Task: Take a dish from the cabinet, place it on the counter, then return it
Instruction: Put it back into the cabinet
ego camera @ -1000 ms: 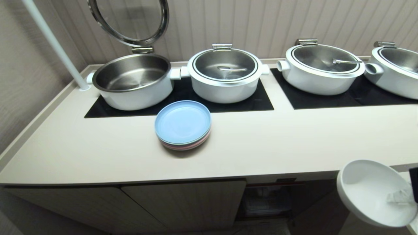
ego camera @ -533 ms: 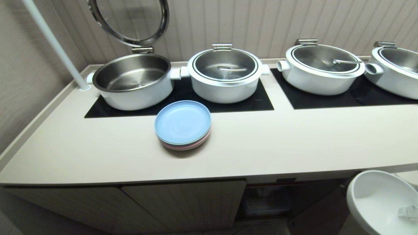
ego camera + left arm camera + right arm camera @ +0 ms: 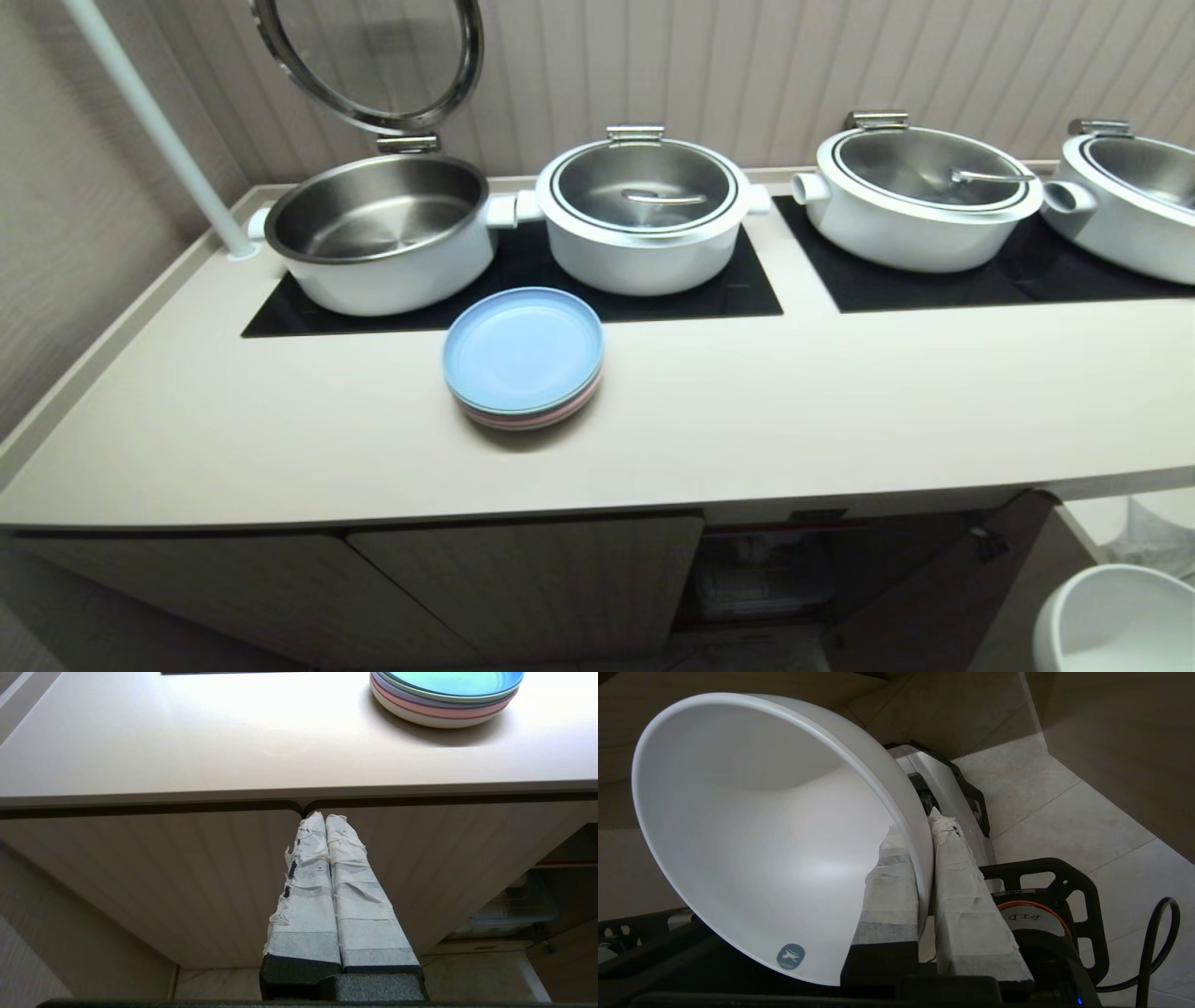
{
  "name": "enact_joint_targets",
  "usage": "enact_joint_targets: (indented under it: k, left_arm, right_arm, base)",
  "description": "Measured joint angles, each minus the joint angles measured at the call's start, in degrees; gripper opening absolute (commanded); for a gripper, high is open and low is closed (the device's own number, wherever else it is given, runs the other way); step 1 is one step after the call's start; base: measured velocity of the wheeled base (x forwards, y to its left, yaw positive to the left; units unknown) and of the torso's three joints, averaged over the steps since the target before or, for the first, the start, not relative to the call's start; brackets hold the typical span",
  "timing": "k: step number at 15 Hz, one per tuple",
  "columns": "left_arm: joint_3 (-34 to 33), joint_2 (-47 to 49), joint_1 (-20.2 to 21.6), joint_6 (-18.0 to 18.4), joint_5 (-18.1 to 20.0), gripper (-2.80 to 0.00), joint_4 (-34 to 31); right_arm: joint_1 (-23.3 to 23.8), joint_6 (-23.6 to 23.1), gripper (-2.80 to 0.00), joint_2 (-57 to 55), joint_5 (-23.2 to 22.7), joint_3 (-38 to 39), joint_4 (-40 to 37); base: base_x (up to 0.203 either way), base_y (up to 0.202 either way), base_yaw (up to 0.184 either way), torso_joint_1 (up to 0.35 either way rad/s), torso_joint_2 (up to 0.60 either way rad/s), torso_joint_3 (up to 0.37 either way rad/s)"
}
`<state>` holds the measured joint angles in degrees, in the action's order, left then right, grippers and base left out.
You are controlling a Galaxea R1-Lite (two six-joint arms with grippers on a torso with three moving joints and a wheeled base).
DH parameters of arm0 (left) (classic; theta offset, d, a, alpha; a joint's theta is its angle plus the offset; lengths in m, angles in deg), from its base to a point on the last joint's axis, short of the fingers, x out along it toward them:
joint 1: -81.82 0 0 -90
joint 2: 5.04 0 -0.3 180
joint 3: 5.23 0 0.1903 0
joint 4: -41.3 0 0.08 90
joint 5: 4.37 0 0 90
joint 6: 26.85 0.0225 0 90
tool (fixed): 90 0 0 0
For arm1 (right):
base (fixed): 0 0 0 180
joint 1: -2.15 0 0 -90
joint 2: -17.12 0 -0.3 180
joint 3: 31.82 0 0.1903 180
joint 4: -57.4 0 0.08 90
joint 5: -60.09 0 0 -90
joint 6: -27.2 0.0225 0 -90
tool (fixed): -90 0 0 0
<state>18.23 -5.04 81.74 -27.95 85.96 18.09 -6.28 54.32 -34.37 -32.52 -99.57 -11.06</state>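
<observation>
The large glossy white round bowl (image 3: 752, 849) is held by the right gripper (image 3: 924, 826), tilted on its side well below the level of the long cream-beige worktop (image 3: 840, 411); in the head view only part of its rim shows, at the lower right corner (image 3: 1116, 621), in front of the low beige cabinet (image 3: 523, 579). The gripper's 2 tape-wrapped fingers (image 3: 889, 891) are narrowed onto the bowl's wall, 1 finger inside the bowl and the other against its outer side, so the rim passes between them. A small round grey sticker (image 3: 790, 956) sits inside the bowl near the rim. Beneath the bowl the right wrist view shows pale tiled floor (image 3: 1064, 826). The left gripper (image 3: 322, 819) hangs in front of the cabinet's ribbed doors just under the worktop edge, its 2 white-wrapped fingers pressed together with nothing between them. To the right of those doors the cabinet stands open (a red-edged shelf (image 3: 784, 527) shows dimly inside). On the worktop, a stack of flat plates with a blue 1 on top (image 3: 523, 355) sits just in front of the black glass hob panel (image 3: 653, 299), which carries 2 white round pots: 1 with its glass lid raised (image 3: 378, 233) and 1 with its lid down (image 3: 644, 215). 2 more lidded white pots (image 3: 920, 196) stand on a second black panel to the right.
</observation>
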Motion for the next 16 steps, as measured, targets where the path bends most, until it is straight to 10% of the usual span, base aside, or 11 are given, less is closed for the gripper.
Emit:
enact_joint_targets:
  k: [16]
  left_arm:
    - [0.0, 0.0, 0.02, -0.02, 0.0, -2.8, 0.0]
  right_arm:
    - [0.01, 2.56, -2.8, 9.78, -2.21, 6.6, -6.19]
  base:
    - [0.0, 0.0, 0.0, 0.0, 0.0, 0.0]
